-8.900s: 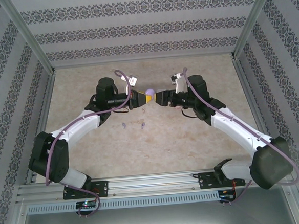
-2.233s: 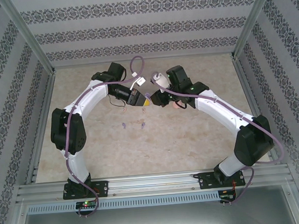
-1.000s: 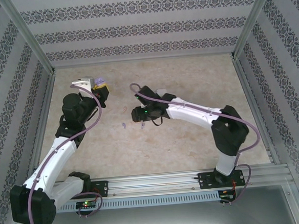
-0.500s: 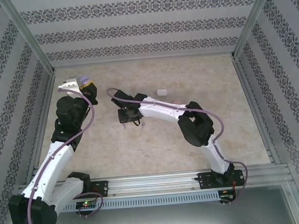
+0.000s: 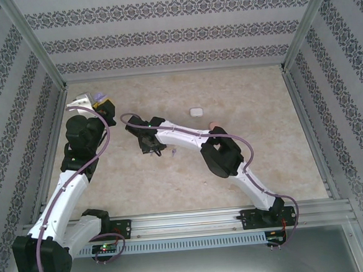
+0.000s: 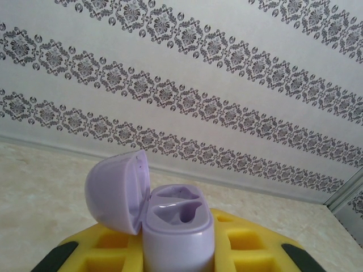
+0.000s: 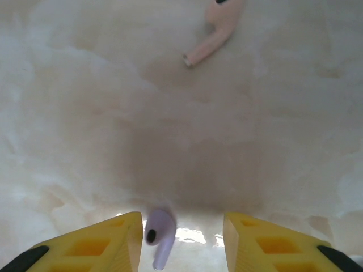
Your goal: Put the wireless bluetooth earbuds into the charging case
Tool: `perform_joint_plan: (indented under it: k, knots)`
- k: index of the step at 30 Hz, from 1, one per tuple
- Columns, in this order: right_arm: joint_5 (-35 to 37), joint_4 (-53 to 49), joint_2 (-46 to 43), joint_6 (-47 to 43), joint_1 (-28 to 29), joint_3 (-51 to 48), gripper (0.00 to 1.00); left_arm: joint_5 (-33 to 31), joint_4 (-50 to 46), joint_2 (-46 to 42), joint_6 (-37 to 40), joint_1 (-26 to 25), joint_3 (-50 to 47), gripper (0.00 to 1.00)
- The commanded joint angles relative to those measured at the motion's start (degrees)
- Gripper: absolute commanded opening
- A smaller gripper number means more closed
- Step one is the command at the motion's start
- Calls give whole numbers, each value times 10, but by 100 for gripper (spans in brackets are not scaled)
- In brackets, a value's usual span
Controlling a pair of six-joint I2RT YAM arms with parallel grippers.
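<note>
My left gripper (image 6: 177,258) is shut on a purple charging case (image 6: 177,226), held upright with its lid swung open to the left and both sockets empty. In the top view that case (image 5: 99,97) is raised at the far left of the table. My right gripper (image 7: 182,238) is low over the table, open. A purple earbud (image 7: 160,235) lies between its fingers, close beside the left finger (image 7: 108,243) and well apart from the right one. A pale pink earbud (image 7: 212,31) lies further ahead. A second purple earbud (image 5: 174,152) lies just right of the right gripper (image 5: 150,145).
A closed white case (image 5: 195,112) stands on the table behind the right arm. A small pink thing (image 5: 213,124) peeks out beside that arm's elbow. Patterned walls and metal frame posts close in the table on three sides.
The right arm has swung left across the table and come down over a purple earbud, its jaws narrowing a little. The left arm has drawn the open case from the middle of the table to the far left.
</note>
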Motion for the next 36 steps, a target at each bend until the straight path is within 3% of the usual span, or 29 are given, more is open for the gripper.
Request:
perform_joint_plan:
  k: [1, 11, 21, 36]
  knots:
    - [18, -27, 17, 13, 8, 22, 42, 10, 12, -1, -18, 11, 17, 0]
    - [13, -30, 37, 21, 12, 41, 40, 13, 15, 0, -25, 16, 14, 0]
    - [26, -49, 37, 138, 16, 28, 36, 17, 21, 0, -34, 19, 10, 0]
    - [19, -48, 51, 184, 5, 45, 33, 21, 29, 1, -39, 20, 5, 0]
